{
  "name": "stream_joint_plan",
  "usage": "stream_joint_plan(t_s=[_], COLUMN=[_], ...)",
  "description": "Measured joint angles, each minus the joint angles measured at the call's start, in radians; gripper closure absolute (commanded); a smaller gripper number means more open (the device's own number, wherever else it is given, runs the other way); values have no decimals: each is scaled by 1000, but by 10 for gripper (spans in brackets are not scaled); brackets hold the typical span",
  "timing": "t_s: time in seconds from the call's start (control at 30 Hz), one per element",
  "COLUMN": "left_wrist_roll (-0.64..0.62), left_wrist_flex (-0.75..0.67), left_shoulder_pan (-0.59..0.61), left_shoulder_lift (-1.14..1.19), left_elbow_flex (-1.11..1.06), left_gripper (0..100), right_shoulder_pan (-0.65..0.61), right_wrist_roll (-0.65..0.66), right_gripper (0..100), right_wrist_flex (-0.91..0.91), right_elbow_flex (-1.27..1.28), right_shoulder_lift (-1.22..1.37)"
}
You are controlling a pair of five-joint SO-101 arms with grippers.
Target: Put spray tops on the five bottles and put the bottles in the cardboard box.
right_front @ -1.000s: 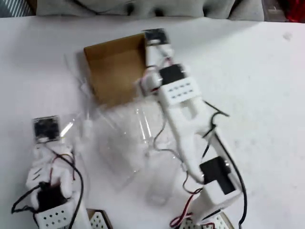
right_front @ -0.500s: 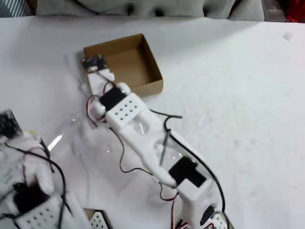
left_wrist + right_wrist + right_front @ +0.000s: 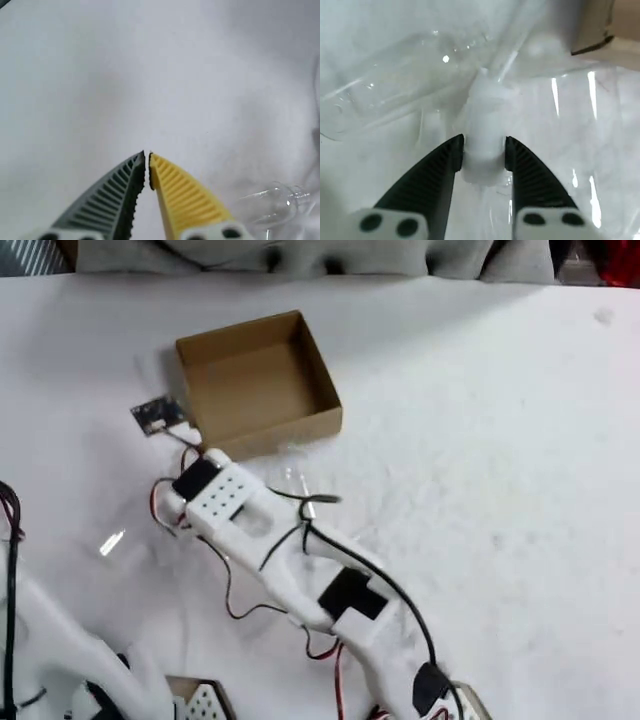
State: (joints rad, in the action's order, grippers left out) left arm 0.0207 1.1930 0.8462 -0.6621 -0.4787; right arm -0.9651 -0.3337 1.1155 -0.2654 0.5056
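The right hand [image 3: 484,144], lower centre, clamps a spray top [image 3: 482,112]. Its tube [image 3: 509,61] may snag the clear bottle [image 3: 395,65] (slippery stuff) and twist loose. Left hand [image 3: 147,156]: pressed together.

cardboard box [image 3: 255,380] top open and unblocked, right arm [image 3: 280,550] lying across the table [image 3: 500,440] before it, wide bare table past the arm

The brown cardboard box [image 3: 258,380] sits open near the back edge of the bench. A white spray top [image 3: 482,115] with a thin tube is pinched in the right claw [image 3: 484,141]. A clear bottle [image 3: 395,70] lies on its side just beside it.
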Motion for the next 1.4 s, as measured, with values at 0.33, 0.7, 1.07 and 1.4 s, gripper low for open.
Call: stream_joint_plan(t_s=[0.33, 0.7, 1.07, 1.4], left_wrist_roll=[-2, -2, -2, -3], left_wrist_flex=[14, 34, -123, -414], left_shoulder_pan=[-95, -443, -658, -482], left_shoulder_lift=[35, 35, 35, 37], left_elbow_flex=[-44, -241, -454, -539], left_gripper=[980, 980, 980, 980], right_shoulder_pan=[26, 462, 542, 476], right_wrist_roll=[63, 255, 331, 299], right_gripper=[811, 911, 807, 720], right_wrist_flex=[110, 279, 273, 350], right_elbow_flex=[0, 0, -9, -157], right_shoulder_lift=[-77, -336, -253, -55])
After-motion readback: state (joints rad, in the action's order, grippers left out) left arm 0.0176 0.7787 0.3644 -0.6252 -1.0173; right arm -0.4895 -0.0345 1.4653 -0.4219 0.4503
